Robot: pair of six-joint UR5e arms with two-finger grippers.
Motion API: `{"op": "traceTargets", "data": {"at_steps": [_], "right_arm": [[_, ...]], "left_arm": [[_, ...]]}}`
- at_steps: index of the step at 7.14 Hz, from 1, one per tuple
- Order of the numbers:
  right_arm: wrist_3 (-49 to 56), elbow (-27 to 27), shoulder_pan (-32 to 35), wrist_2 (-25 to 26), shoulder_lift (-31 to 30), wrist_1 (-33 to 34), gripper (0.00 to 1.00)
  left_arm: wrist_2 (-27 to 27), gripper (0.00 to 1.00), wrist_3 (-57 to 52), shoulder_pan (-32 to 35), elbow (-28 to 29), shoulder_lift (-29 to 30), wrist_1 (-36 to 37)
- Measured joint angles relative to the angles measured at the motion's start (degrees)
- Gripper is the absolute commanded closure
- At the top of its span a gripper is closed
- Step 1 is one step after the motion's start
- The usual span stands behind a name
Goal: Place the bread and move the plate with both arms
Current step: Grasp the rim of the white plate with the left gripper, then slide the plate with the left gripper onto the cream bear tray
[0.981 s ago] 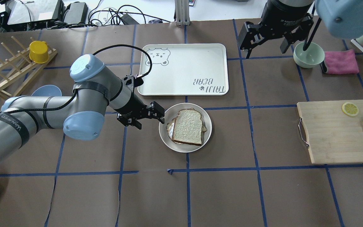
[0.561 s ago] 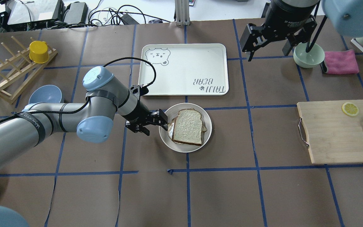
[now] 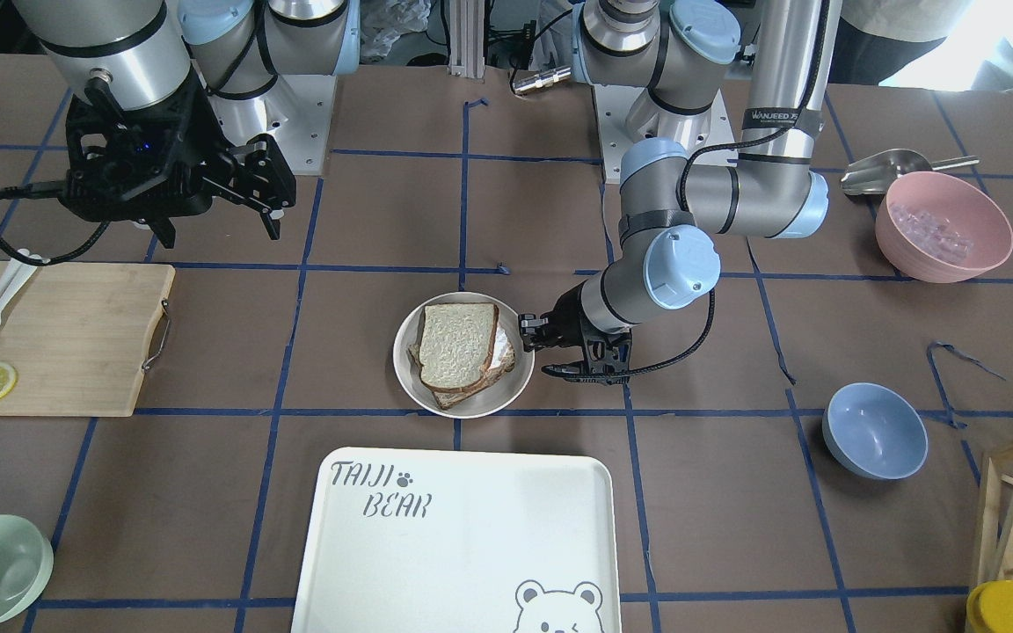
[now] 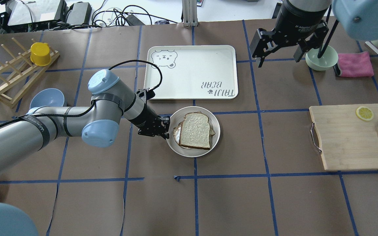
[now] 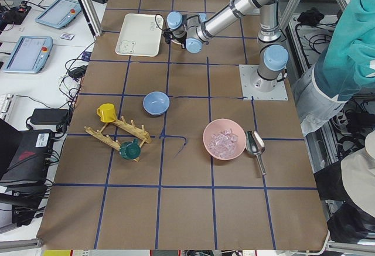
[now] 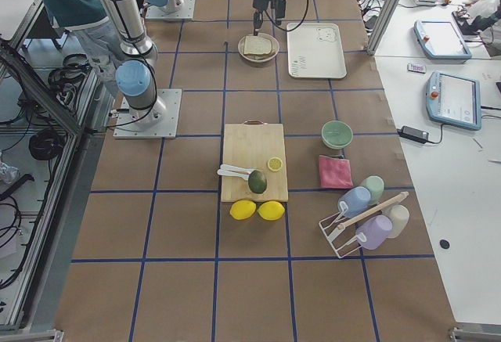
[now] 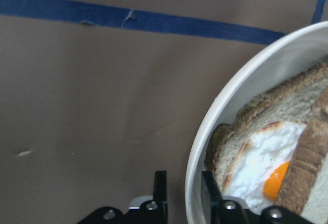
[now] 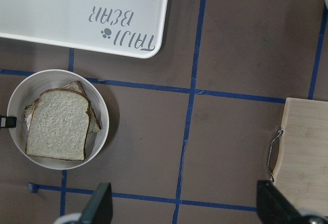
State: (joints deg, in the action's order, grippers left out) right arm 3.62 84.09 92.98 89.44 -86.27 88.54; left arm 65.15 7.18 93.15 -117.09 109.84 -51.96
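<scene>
The small white plate (image 4: 192, 152) sits mid-table near the tray. The pale bread (image 4: 194, 131) lies on top of a darker slice with a fried egg (image 7: 259, 158) in it. My left gripper (image 4: 166, 131) is low at the plate's left rim (image 7: 215, 106). Its fingers (image 7: 160, 196) stand close on either side of the rim, one outside and one inside. In the front view the left gripper (image 3: 531, 345) touches the plate (image 3: 471, 406) beside the bread (image 3: 456, 345). My right gripper (image 4: 277, 54) hangs open and empty, high above the far right, and looks down on the plate (image 8: 100, 116) and the bread (image 8: 56, 126).
The white TAIJI BEAR tray (image 4: 192, 72) lies just beyond the plate. A wooden cutting board (image 4: 346, 137) with a lemon slice is at the right. A green bowl (image 4: 320, 60) and a pink cloth (image 4: 354, 64) are far right. A blue bowl (image 4: 46, 96) and a wooden rack (image 4: 8, 78) are at the left.
My left gripper moved right and down onto the plate's rim and its fingers narrowed from wide open around it. The plate shifted slightly. The right gripper barely moved.
</scene>
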Motion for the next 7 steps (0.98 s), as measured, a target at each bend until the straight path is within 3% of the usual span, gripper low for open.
{"op": "traceTargets", "data": {"at_steps": [4, 7], "right_arm": [[-0.1, 1.0, -0.1, -0.1, 0.0, 0.1, 0.00], [-0.1, 1.1, -0.1, -0.1, 0.0, 0.2, 0.00]], "left_arm": [[-10.4, 1.00, -0.2, -4.0, 2.5, -1.9, 0.1], [-13.5, 1.00, 2.0, -4.7, 13.5, 2.6, 0.7]]}}
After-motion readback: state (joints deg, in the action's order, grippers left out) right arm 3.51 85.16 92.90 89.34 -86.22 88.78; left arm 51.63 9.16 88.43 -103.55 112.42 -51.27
